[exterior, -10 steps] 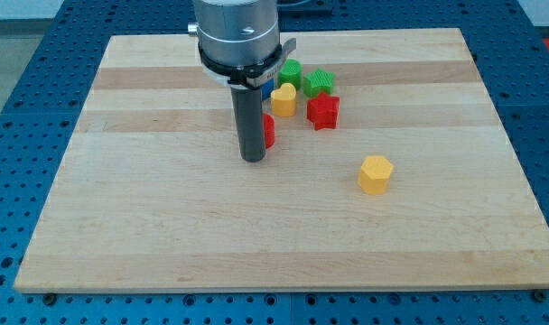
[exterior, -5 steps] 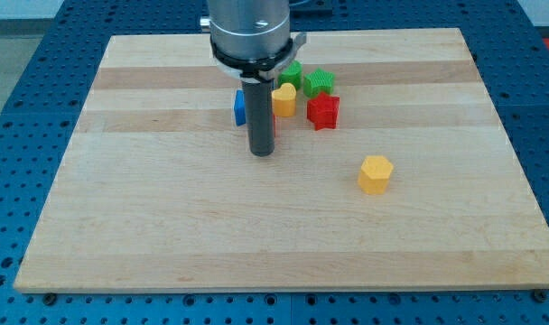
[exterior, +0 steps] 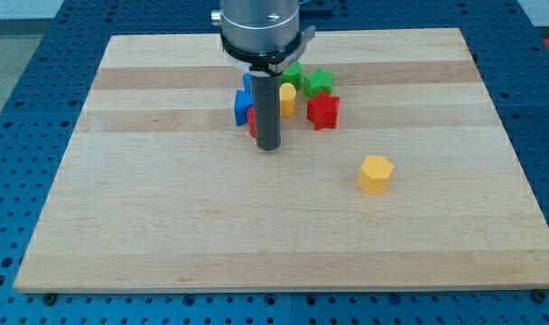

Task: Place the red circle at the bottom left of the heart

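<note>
So here's the setup: my tip is down on the wooden surface, a bit toward the view's top of the middle. There's no jaw or clamp on this tool, it's just a straight dark rod, so nothing to be wide, narrow or holding anything.

The red circle is mostly hidden behind the rod. Only a thin red sliver peeks out on the rod's left side, right down near my tip, so it looks like it's touching or just about touching the rod, can't say for sure. Just above it toward the view's top is a blue block, shape hard to make out since the rod covers part of it.

The yellow heart sits just right of the rod, also partly covered. So the red circle is down-left of the heart, close to it. Right of the heart is a red star. Behind those, toward the view's top, are two green blocks: one tucked under the arm's head and a green star beside it.

A yellow hexagon sits well apart from the cluster, toward the view's bottom right.
</note>
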`<state>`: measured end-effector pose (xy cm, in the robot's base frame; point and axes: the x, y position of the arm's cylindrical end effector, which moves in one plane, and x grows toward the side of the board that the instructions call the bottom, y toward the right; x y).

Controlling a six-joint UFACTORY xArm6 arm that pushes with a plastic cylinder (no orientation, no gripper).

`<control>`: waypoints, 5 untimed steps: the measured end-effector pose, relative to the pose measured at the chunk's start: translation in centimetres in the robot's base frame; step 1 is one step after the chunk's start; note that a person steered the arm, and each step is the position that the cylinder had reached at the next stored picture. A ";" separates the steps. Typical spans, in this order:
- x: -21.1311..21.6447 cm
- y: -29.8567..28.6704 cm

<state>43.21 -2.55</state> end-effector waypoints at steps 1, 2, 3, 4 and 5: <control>0.7 0.0; 3.8 0.0; 7.8 0.1; 10.0 2.9; 10.0 8.0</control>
